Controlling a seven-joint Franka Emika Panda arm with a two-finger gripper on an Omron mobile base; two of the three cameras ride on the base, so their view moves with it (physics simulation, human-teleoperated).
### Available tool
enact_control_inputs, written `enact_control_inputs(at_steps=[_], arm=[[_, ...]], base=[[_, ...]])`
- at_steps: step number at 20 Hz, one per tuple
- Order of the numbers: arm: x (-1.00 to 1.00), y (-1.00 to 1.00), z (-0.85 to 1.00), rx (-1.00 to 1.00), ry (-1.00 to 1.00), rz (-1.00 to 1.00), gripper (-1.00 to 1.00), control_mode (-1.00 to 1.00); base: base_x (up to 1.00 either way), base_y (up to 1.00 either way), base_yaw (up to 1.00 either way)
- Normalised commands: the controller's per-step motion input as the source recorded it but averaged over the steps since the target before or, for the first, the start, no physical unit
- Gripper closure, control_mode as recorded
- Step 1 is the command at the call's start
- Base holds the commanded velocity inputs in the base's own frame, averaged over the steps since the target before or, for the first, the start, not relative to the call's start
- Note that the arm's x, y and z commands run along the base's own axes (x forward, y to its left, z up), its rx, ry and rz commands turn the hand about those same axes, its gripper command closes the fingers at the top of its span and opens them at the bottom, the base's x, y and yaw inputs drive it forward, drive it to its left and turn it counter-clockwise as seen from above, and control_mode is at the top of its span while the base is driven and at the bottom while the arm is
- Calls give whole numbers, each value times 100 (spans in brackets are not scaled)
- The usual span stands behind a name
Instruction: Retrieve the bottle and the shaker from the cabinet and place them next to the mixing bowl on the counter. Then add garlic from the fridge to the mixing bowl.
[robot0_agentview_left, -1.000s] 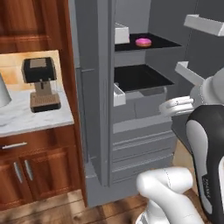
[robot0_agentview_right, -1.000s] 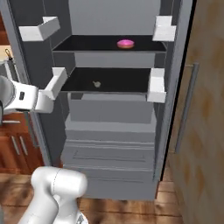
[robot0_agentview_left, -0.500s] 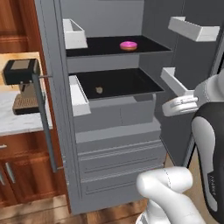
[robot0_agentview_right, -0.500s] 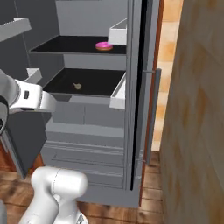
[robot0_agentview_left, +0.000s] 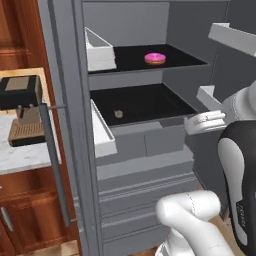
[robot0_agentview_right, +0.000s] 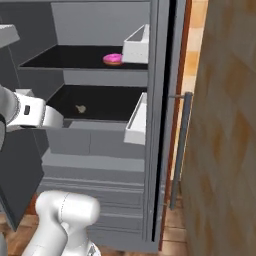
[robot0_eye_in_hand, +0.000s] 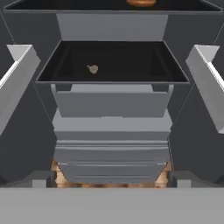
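Grey unlabelled fridge, lone garlic

reddish wood cabinets and a coffee machine left of the hand; wood-plank floor below, a wood panel right.

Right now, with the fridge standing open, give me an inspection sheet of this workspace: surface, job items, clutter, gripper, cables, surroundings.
Surface: dark lower fridge shelf, bare except for the garlic.
Job's things: garlic lies alone on that shelf, left of centre in the hand view; fridge doors open.
Clutter: pink-iced doughnut on the shelf above; white door bins.
Gripper: open, holding nothing, outside the fridge in front of the garlic's shelf.
Cables: nothing seen.
Surroundings: coffee machine on the marble counter to the left; wood wall at right.
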Motion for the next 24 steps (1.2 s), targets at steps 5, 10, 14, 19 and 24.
enact_control_inputs(at_steps=[5,10,14,19,24], arm=[[0,0,0,0,0,0,-100,100],[0,0,0,0,0,0,-100,100],[0,0,0,0,0,0,-100,100],[0,0,0,0,0,0,-100,100],[0,0,0,0,0,0,-100,100]], base=[[78,33,-7],[55,-3,4],[38,0,4],[18,0,1],[0,0,0]])
